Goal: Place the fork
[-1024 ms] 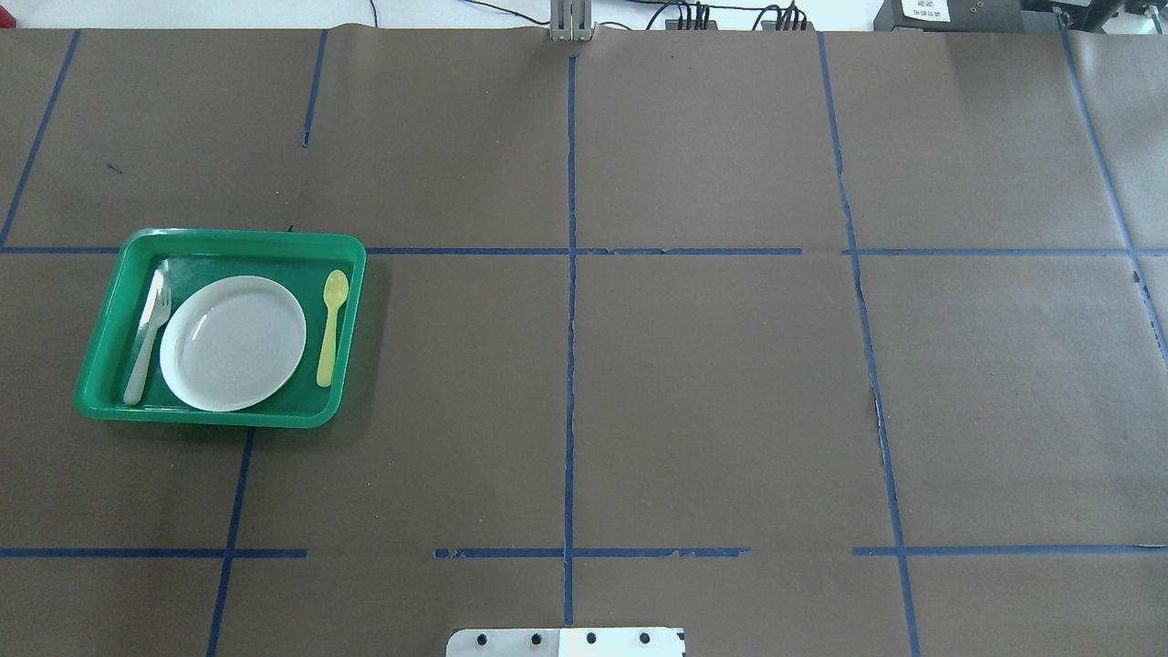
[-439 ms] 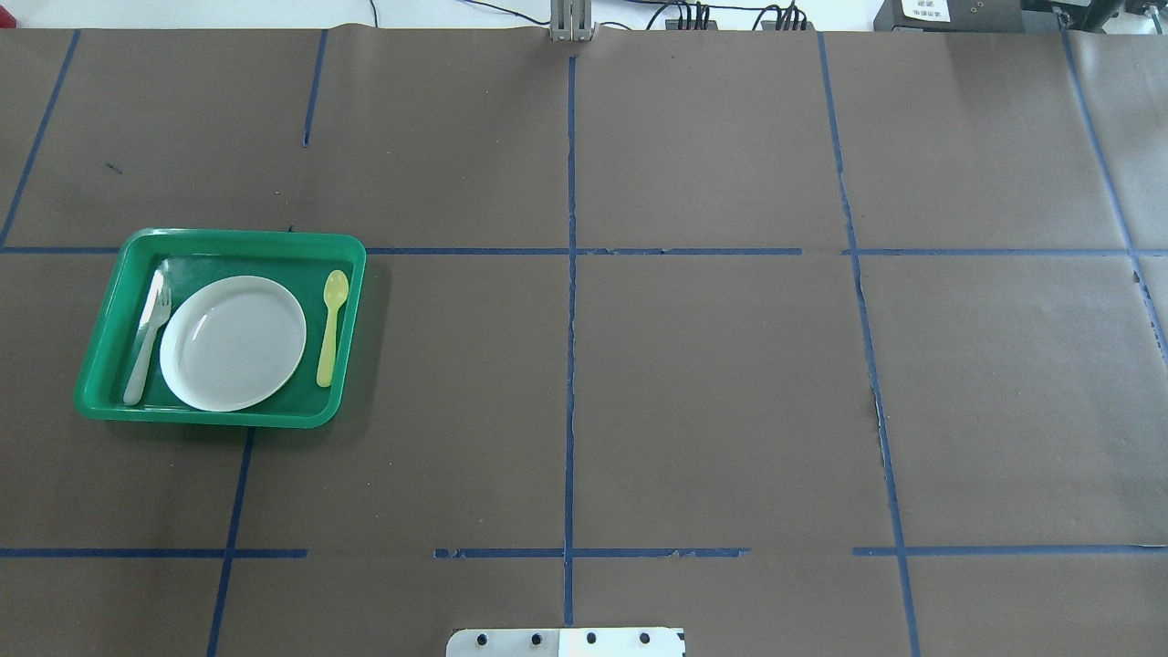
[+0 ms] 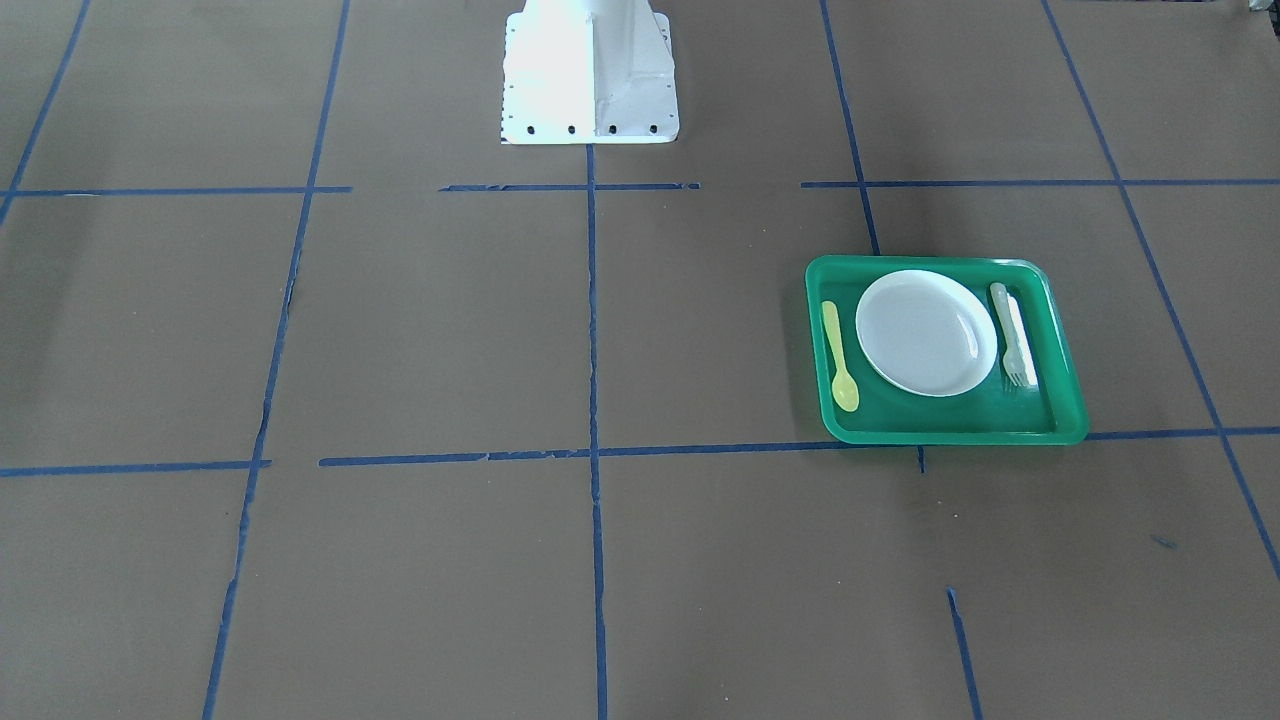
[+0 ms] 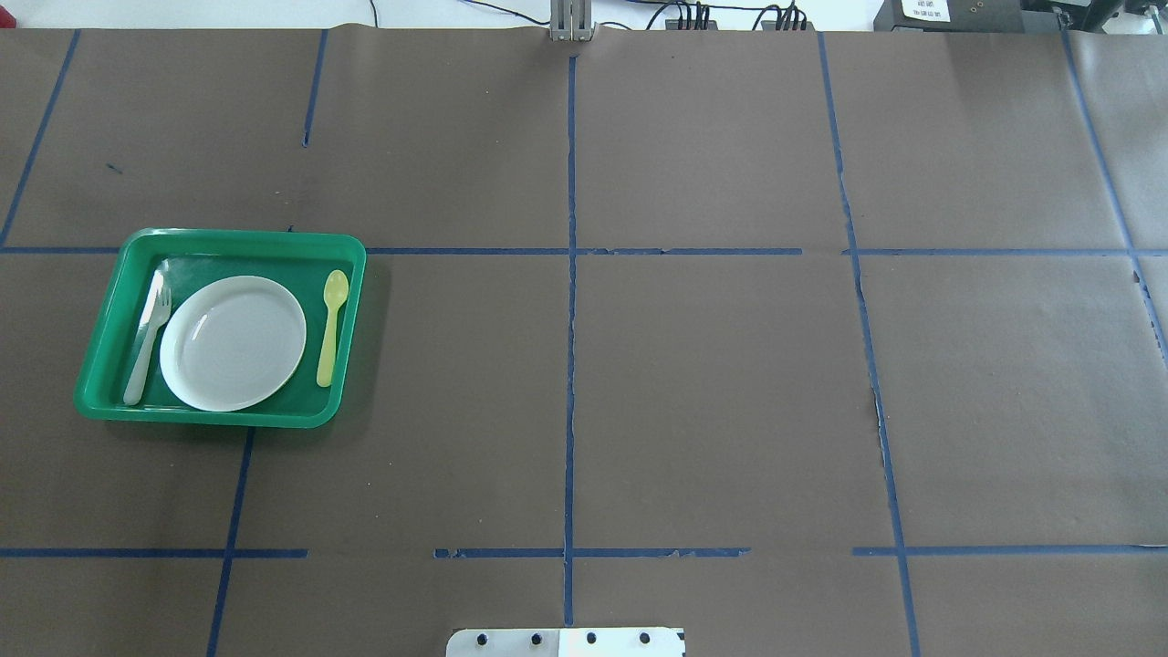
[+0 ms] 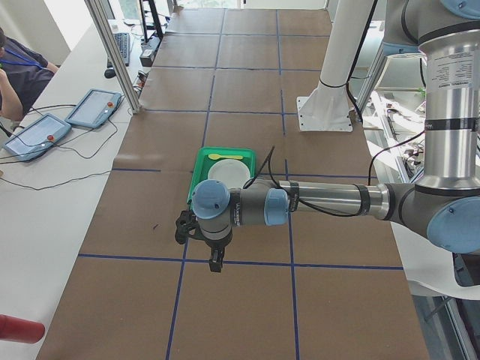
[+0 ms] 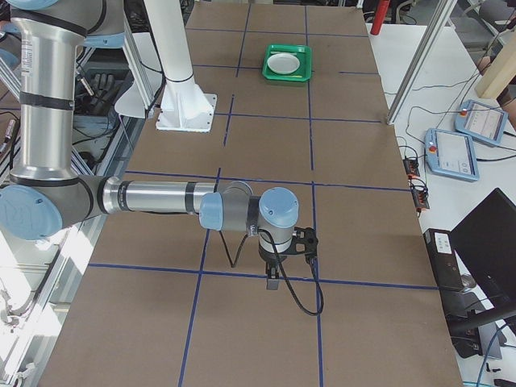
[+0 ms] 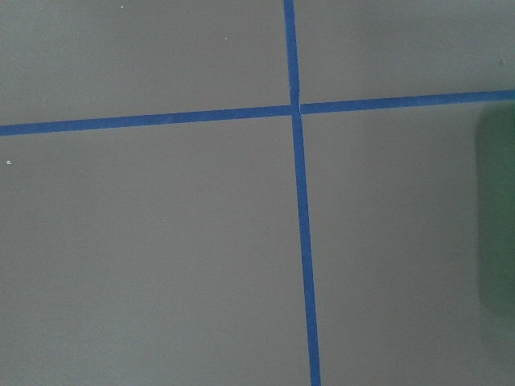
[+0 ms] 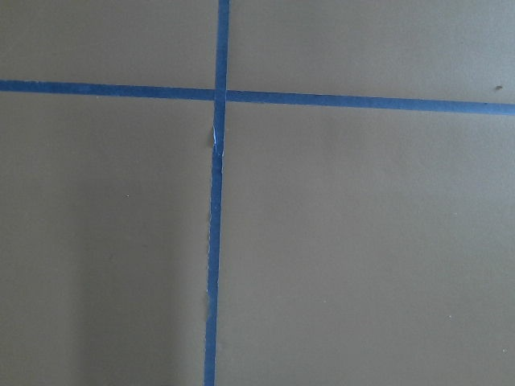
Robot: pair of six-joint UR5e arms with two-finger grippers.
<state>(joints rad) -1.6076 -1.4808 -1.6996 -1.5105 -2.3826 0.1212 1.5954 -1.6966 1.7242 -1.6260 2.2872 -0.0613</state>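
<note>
The pale whitish fork (image 4: 146, 342) lies in the green tray (image 4: 246, 235), along its left side next to the white plate (image 4: 233, 342). In the front-facing view the fork (image 3: 1010, 335) lies right of the plate. The yellow spoon (image 4: 331, 327) lies on the plate's other side. My left gripper (image 5: 215, 264) shows only in the exterior left view, hanging over bare table short of the tray, apart from the fork. My right gripper (image 6: 272, 282) shows only in the exterior right view, far from the tray (image 6: 288, 63). I cannot tell whether either is open or shut.
Brown paper with blue tape lines covers the table. The robot's white base (image 3: 590, 70) stands at the table's near edge. Tablets and cables lie on the side table (image 5: 45, 135). A blurred green edge (image 7: 499, 241) shows at the left wrist view's right.
</note>
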